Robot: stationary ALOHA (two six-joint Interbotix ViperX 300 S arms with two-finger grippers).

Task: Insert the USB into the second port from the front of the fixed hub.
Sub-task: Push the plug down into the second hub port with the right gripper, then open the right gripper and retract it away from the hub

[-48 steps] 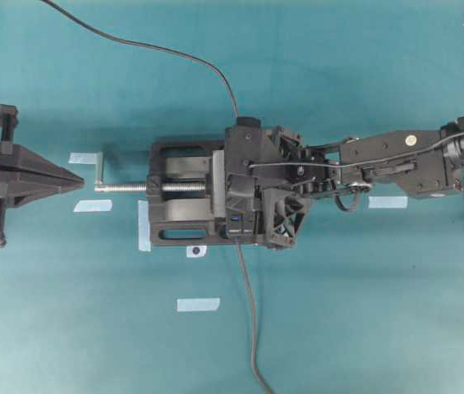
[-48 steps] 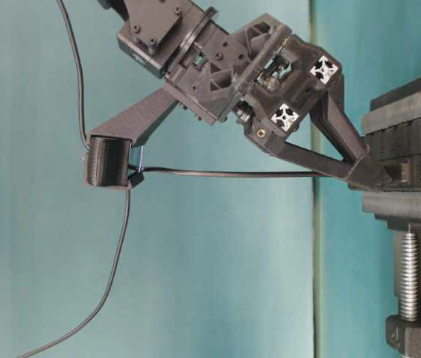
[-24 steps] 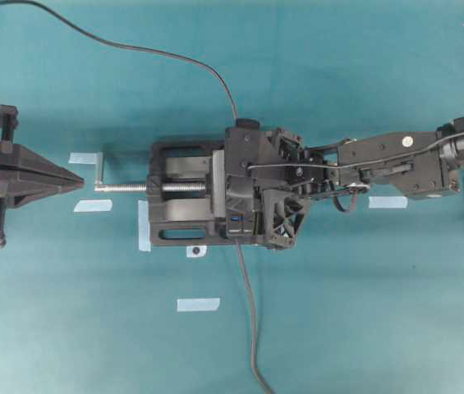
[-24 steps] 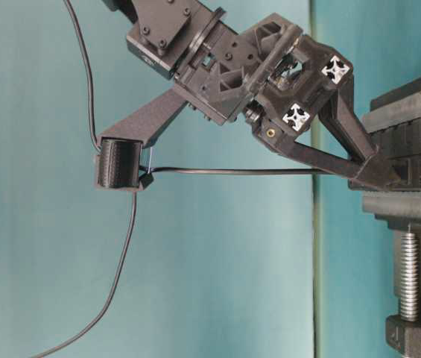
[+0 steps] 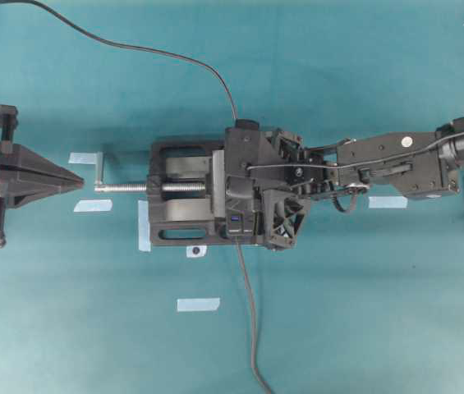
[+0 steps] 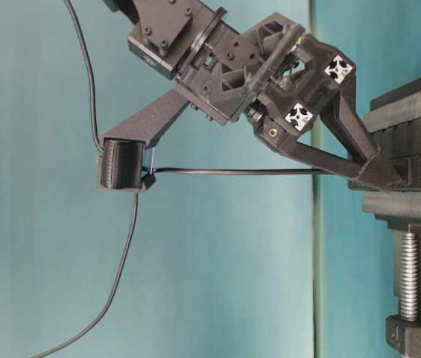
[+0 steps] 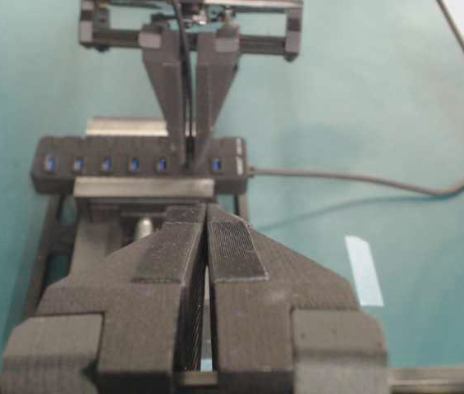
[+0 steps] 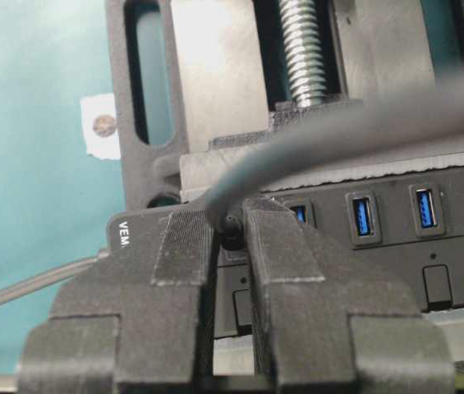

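Note:
The fixed hub (image 8: 396,238) is a black strip with blue ports, clamped in the vise; it also shows in the left wrist view (image 7: 100,164) and the table-level view (image 6: 419,153). My right gripper (image 8: 230,212) is shut on the USB (image 8: 232,231). It holds the plug against the hub at the second port from the end with the hub's own cable. I cannot tell how deep the plug sits. Overhead, the right gripper (image 5: 240,193) hangs over the hub (image 5: 237,223). My left gripper (image 5: 77,178) is shut and empty at the far left, apart from the vise.
The black bench vise (image 5: 174,222) with its silver screw (image 5: 125,187) holds the hub mid-table. The hub's own cable (image 5: 248,312) runs to the front edge. The USB's cable (image 5: 133,48) trails to the back left. Tape strips (image 5: 198,304) lie on the teal cloth.
My right gripper has moved a little closer to the hub with the USB, mostly in the first half second. The left gripper has not moved.

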